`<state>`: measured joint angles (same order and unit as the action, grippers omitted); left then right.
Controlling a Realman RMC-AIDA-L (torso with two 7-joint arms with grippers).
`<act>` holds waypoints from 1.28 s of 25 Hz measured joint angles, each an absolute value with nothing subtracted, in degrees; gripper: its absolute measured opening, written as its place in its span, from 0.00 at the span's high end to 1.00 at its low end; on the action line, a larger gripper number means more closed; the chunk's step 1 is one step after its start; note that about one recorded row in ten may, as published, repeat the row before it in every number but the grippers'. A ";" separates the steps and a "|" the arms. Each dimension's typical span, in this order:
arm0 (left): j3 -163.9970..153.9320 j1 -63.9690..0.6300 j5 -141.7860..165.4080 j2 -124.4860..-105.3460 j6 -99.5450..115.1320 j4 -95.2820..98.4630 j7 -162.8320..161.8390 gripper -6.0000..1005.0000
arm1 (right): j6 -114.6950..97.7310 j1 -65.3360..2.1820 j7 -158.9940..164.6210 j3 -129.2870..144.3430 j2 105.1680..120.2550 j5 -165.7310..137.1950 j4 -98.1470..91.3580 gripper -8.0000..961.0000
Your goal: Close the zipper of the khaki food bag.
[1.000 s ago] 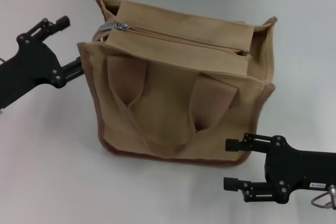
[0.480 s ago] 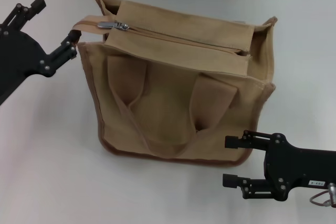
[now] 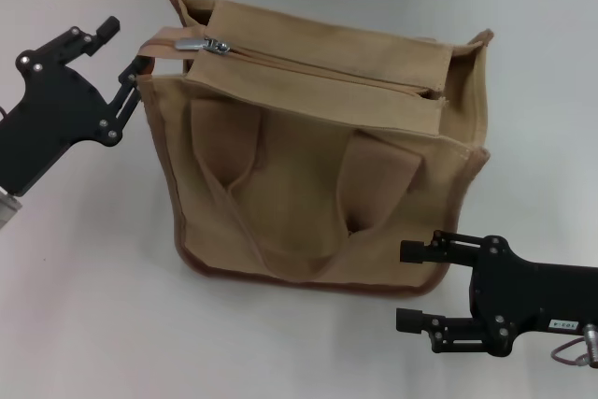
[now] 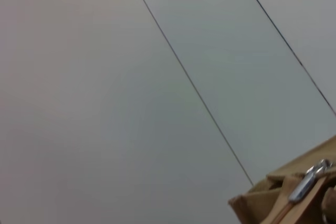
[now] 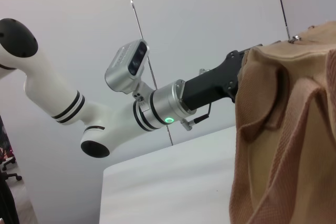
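On the surface, mid-scene, the bag is standing, soft canvas. Your left gripper, jaws spread, is hovering beside the slider: pinch its tab. Right gripper is idling, jaws spread.

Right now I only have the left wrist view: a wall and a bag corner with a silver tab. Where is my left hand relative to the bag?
Observer: The left hand is open, just off the left end of the khaki food bag, with its lower finger by the zipper tape's fabric end.
Operator: Where along the flap is that tab?
Observer: The slider sits at the flap's left end.
Operator: And my other arm?
Observer: The right hand is open, near the bag's front right corner.
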<state>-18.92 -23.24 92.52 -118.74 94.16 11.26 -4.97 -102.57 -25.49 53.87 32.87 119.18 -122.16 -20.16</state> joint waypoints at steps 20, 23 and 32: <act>-18.28 -24.04 91.62 -118.74 96.63 11.13 -2.76 0.98 | -111.98 -26.23 57.40 32.75 118.83 -118.87 -20.44 0.19; -18.24 -24.03 91.53 -118.74 96.36 11.13 -3.03 0.98 | -116.64 -27.11 60.86 32.70 118.36 -116.25 -20.28 0.19; -18.18 -23.99 91.44 -118.82 96.80 11.16 -3.19 0.98 | -119.76 -31.67 77.82 32.69 118.46 -99.95 -20.46 0.19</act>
<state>-18.18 -23.99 91.44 -118.82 96.80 11.16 -3.19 -119.76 -31.67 77.82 32.69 118.46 -99.95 -20.46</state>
